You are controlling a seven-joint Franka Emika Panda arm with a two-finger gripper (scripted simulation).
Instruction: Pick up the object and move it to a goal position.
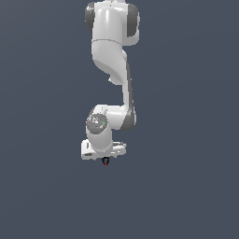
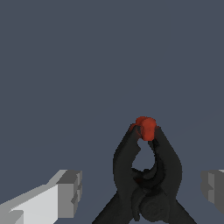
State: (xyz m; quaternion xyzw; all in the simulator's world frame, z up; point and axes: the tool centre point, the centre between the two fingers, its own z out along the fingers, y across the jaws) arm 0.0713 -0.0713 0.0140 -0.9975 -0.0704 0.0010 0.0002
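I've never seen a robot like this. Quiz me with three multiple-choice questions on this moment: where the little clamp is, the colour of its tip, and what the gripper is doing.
1. Where is the black clamp?
A. between the gripper's fingers
B. far off to one side of the arm
C. on top of the arm's shoulder

2. What colour is the clamp's tip?
A. green
B. red
C. yellow

3. How does the gripper stand?
A. shut tight on the clamp
B. out of sight
C. open, fingers apart

Answers:
1 A: in the wrist view the clamp sits between the two grey fingers.
2 B: the wrist view shows a red tip.
3 C: gaps show between each finger and the clamp.
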